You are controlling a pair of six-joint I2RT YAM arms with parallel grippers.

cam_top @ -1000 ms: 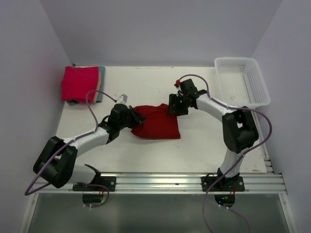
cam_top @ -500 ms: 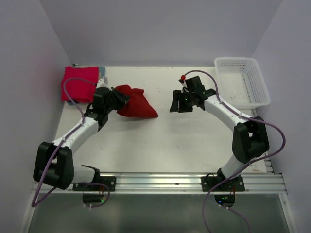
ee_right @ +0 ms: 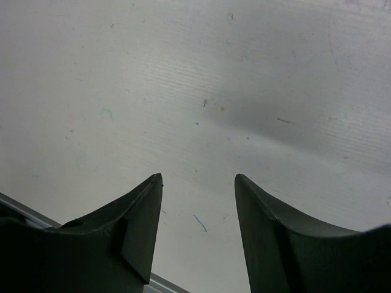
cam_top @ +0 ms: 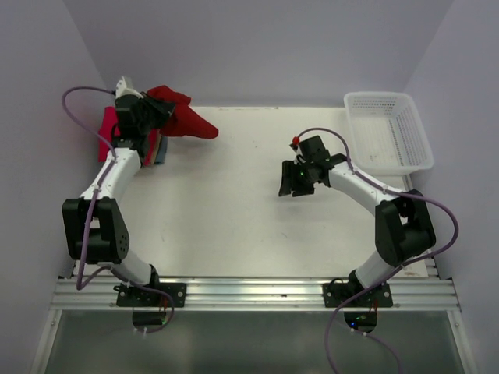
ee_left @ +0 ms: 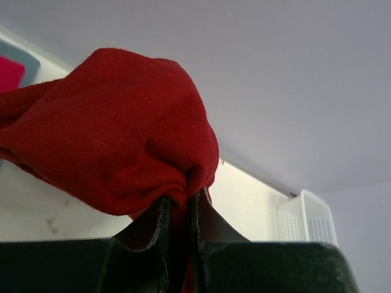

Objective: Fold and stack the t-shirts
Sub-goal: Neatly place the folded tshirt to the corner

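1 view — left wrist — shows jaws pinching crimson tee (ee_left: 116,134).

A flat white desk (cam_top: 234,226) fills the middle of the frame, faintly scuffed. Plain pale lilac walls (cam_top: 257,47) close it in at the top, left and right. A silver metal rail (cam_top: 249,290) runs along its lower edge. The light is soft and even.

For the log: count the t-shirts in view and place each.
3. A dark red one hangs from the left end effector, far left; a pink-red one and a blue-grey one lie stacked nearby. The left arm may hide more.
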